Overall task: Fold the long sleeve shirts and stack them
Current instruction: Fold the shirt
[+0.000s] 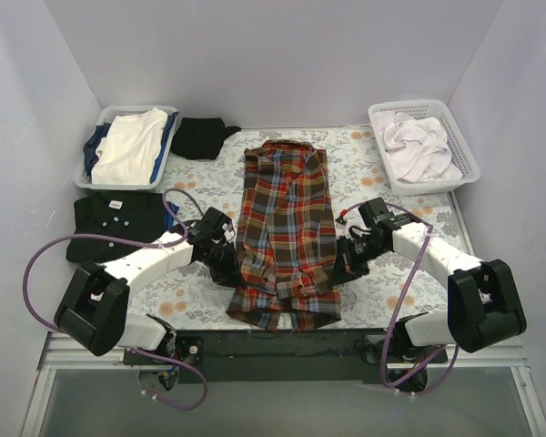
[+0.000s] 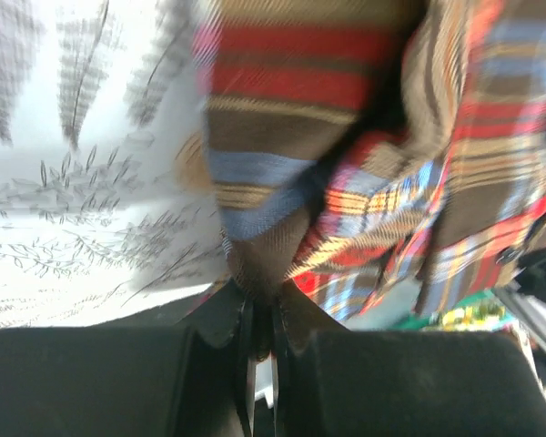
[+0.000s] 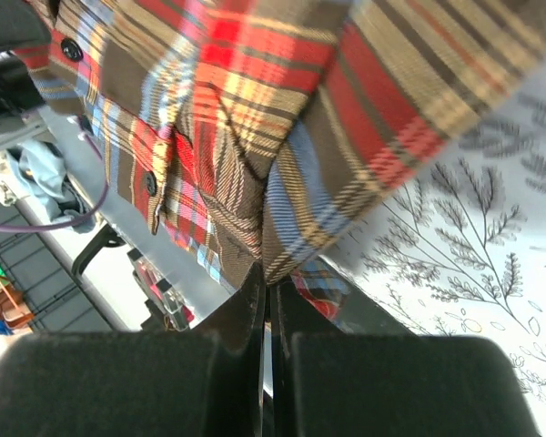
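The red-orange plaid shirt [image 1: 287, 228] lies lengthwise in the middle of the table, folded into a narrow strip, collar at the far end. My left gripper [image 1: 227, 269] is shut on its left edge near the bottom; the pinched cloth [image 2: 255, 246] shows in the left wrist view. My right gripper [image 1: 343, 259] is shut on its right edge; the cloth [image 3: 273, 228] rises from the closed fingertips. A folded black shirt [image 1: 118, 223] lies at the left of the table. Another black garment [image 1: 200, 137] lies bunched at the back.
A white basket [image 1: 100, 123] at the back left holds white and blue clothes. A second white basket [image 1: 464, 146] at the back right holds pale crumpled clothes. The table has a leaf-print cover [image 1: 382, 173]. White walls enclose three sides.
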`<state>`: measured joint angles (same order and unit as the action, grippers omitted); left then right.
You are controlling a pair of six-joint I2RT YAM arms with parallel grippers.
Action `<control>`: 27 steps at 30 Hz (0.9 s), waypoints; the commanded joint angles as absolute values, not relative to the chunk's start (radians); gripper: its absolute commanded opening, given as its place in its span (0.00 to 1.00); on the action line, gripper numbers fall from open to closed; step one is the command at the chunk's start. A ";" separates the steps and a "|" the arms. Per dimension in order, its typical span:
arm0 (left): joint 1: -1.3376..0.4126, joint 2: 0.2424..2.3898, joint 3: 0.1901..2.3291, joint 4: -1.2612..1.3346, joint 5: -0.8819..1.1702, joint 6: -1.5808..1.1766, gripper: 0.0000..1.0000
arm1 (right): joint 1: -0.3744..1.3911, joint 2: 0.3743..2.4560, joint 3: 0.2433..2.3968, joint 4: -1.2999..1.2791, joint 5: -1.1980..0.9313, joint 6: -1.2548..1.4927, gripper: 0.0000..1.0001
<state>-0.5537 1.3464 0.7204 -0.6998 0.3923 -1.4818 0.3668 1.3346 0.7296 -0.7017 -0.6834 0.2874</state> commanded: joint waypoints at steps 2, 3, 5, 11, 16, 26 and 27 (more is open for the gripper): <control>-0.551 1.358 0.885 -0.713 0.243 -1.505 0.00 | 0.359 1.374 0.908 -0.735 -0.698 0.288 0.01; -0.551 1.364 0.931 -0.718 0.203 -1.506 0.00 | 0.357 1.393 0.951 -0.735 -0.699 0.290 0.01; -0.551 1.387 0.971 -0.724 0.163 -1.506 0.00 | 0.350 1.417 0.989 -0.730 -0.695 0.299 0.01; -0.531 1.480 1.080 -0.695 0.045 -1.529 0.00 | 0.307 1.535 1.120 -0.669 -0.670 0.337 0.01; -0.492 1.563 1.120 -0.618 0.022 -1.542 0.00 | 0.270 1.644 1.178 -0.598 -0.667 0.365 0.01; -0.405 1.838 1.374 -0.542 0.023 -1.480 0.13 | 0.229 1.877 1.316 -0.492 -0.664 0.442 0.01; -0.399 1.860 1.397 -0.532 0.043 -1.474 0.20 | 0.224 1.908 1.337 -0.480 -0.673 0.455 0.01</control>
<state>-0.4305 1.7939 1.3132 -0.5877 0.0566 -1.5021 0.2409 1.8538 1.2610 -0.5602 -0.6540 0.3958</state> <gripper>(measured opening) 0.094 0.031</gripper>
